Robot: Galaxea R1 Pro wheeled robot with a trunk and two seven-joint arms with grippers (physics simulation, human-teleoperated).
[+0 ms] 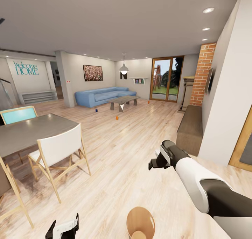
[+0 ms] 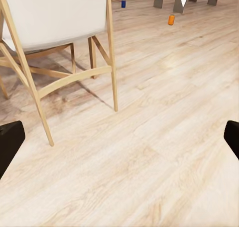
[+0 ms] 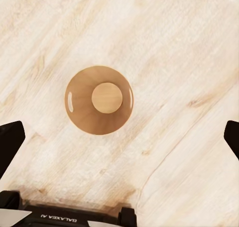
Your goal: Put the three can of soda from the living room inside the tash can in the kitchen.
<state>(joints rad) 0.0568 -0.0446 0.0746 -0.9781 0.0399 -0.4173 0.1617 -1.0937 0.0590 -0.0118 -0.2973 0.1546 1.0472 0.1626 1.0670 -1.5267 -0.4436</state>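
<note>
Three soda cans stand far off on the wood floor of the living room: a dark blue can (image 1: 96, 110), an orange can (image 1: 117, 118) and a second orange can (image 1: 148, 102) near the low table. The left wrist view catches the blue can (image 2: 123, 4) and one orange can (image 2: 171, 20). The copper-brown trash can (image 1: 140, 223) stands upright on the floor close in front of me; seen from straight above, its inside (image 3: 79, 100) holds nothing. My right gripper (image 1: 152, 164) hangs open above it (image 3: 119, 140). My left gripper (image 1: 64, 228) is low, open and holds nothing (image 2: 119, 142).
A grey dining table (image 1: 28, 130) with a white chair (image 1: 59, 150) and a teal chair (image 1: 17, 114) stands at the left. A blue sofa (image 1: 101, 95), a low table (image 1: 123, 101) and glass doors (image 1: 167, 79) lie ahead. A dark bench (image 1: 190, 127) and a brick column (image 1: 203, 74) line the right wall.
</note>
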